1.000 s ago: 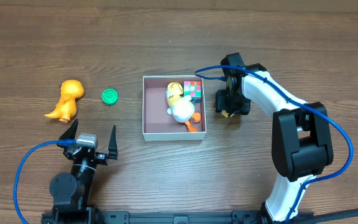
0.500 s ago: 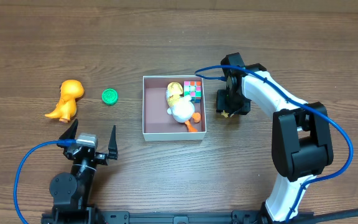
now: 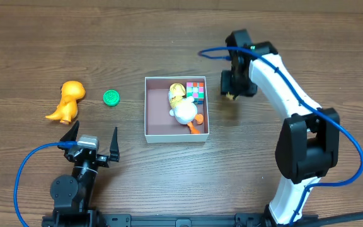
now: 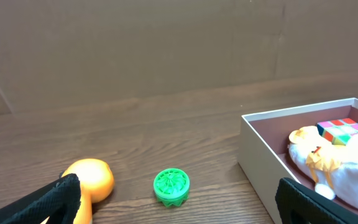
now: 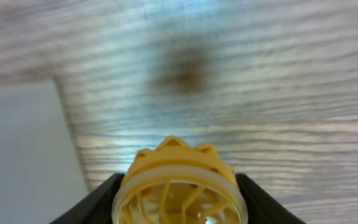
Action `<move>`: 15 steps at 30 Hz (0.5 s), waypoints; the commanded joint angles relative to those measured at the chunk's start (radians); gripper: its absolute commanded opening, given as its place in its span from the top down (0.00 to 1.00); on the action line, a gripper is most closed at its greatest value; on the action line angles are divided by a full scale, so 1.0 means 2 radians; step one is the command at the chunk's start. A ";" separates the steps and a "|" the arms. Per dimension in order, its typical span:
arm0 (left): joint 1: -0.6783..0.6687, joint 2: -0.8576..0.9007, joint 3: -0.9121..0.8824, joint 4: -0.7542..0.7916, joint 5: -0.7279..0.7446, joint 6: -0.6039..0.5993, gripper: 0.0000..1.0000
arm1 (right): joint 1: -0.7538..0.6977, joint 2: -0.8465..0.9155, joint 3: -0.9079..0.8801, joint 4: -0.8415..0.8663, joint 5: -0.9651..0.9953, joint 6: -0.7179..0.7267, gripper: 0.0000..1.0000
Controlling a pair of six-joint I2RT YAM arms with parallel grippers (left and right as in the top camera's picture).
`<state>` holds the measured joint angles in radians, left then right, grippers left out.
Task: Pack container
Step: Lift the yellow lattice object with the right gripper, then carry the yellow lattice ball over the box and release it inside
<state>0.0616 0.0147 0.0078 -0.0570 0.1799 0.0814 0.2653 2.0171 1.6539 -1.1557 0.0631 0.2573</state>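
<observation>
On the table, seen from overhead, the container (image 3: 158, 126) is sitting in the middle, carrying a duck toy (image 3: 183, 111) and a puzzle cube (image 3: 195, 91) in its upper right part. The right pincer (image 3: 231, 94) is hanging just beside the container's right wall, gripping a small yellow cogged wheel (image 3: 230, 96). The left pincer (image 3: 94, 133) is resting at the near edge, spread wide, with an orange dinosaur (image 3: 67, 101) and a green cogged disc (image 3: 111, 97) lying beyond it.

At the left wrist, both fingers (image 4: 51, 200) are standing far apart, framing the green cogged disc (image 4: 171, 185), the orange dinosaur (image 4: 91, 179) and the container (image 4: 260, 152).

At the right wrist, the right pincer (image 5: 179, 200) is clamping the yellow cogged wheel (image 5: 179, 183), with the container (image 5: 23, 149) showing white at the left.
</observation>
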 commanded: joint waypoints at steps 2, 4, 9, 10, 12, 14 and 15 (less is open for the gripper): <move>0.004 -0.005 -0.002 0.000 -0.002 0.004 0.00 | 0.006 -0.003 0.075 -0.036 0.011 -0.002 0.49; 0.004 -0.005 -0.002 0.000 -0.002 0.004 0.00 | 0.011 -0.003 0.097 -0.055 0.011 -0.002 0.49; 0.004 -0.005 -0.002 0.000 -0.002 0.004 0.00 | 0.032 -0.003 0.141 -0.097 0.002 -0.002 0.49; 0.004 -0.005 -0.002 0.000 -0.002 0.004 0.00 | 0.037 -0.003 0.146 -0.103 -0.001 -0.002 0.49; 0.004 -0.005 -0.002 0.000 -0.002 0.004 0.00 | 0.051 -0.003 0.154 -0.112 -0.002 -0.002 0.49; 0.004 -0.005 -0.002 0.000 -0.002 0.004 0.00 | 0.071 -0.003 0.155 -0.118 -0.002 -0.002 0.49; 0.004 -0.005 -0.002 0.000 -0.002 0.004 0.00 | 0.076 -0.003 0.155 -0.119 -0.002 -0.002 0.49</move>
<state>0.0616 0.0151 0.0078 -0.0570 0.1799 0.0814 0.3702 2.0171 1.9327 -1.3884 0.0616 0.2569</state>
